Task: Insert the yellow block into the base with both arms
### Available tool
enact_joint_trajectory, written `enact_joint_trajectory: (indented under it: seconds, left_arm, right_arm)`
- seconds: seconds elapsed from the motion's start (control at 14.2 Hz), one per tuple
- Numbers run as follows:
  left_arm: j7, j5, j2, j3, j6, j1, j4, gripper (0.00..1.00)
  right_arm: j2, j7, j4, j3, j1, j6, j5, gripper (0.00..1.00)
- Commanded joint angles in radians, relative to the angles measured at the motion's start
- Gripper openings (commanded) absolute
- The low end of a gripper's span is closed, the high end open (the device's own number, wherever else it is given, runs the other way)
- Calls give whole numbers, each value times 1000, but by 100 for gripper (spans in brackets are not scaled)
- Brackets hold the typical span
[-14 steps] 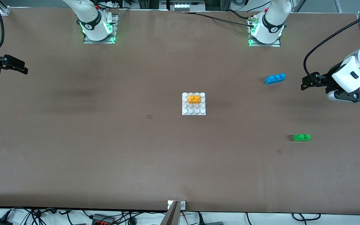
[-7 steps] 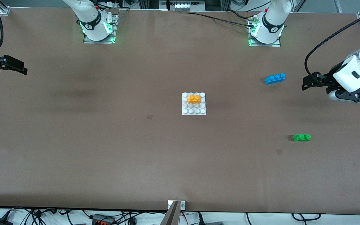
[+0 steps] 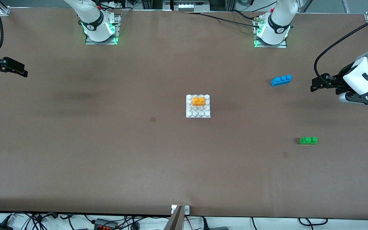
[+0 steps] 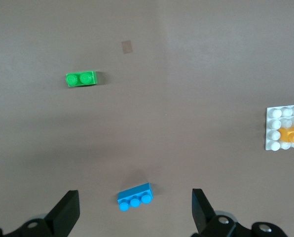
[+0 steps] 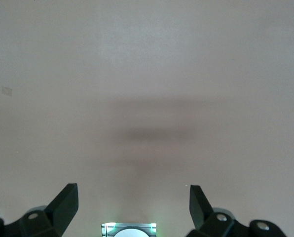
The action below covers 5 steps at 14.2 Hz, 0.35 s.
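The yellow block (image 3: 198, 101) sits seated on the studs of the white base (image 3: 198, 113), in the base's rows farther from the front camera, at the table's middle. Both show at the edge of the left wrist view: the block (image 4: 291, 135) and the base (image 4: 274, 129). My left gripper (image 3: 313, 87) is open and empty, up in the air over the left arm's end of the table, beside the blue brick. My right gripper (image 3: 24, 71) is open and empty over the right arm's end of the table; its wrist view (image 5: 132, 202) shows only bare table and part of an arm base.
A blue three-stud brick (image 3: 281, 80) lies toward the left arm's end, also in the left wrist view (image 4: 134, 197). A green two-stud brick (image 3: 308, 140) lies nearer to the front camera, also in the left wrist view (image 4: 81, 78). The arm bases (image 3: 100, 27) stand along the table's edge.
My left gripper has drawn slightly away from the base toward the left arm's end of the table. The right gripper has barely moved. The block and base have not moved.
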State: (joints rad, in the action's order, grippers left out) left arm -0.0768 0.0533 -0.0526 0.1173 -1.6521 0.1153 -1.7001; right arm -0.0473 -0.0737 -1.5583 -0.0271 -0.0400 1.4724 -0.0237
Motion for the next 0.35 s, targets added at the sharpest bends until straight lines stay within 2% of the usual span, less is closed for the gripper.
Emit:
enact_joint_trajectory:
  seconds: [0.0, 0.28]
  left_arm:
    - [-17, -13, -7, -28, 23, -26, 23, 100]
    - [-18, -13, -7, -30, 23, -28, 23, 100]
  right_arm:
    - [-6, -3, 18, 4, -5, -9, 15, 100]
    - [-6, -5, 18, 4, -9, -11, 16, 100]
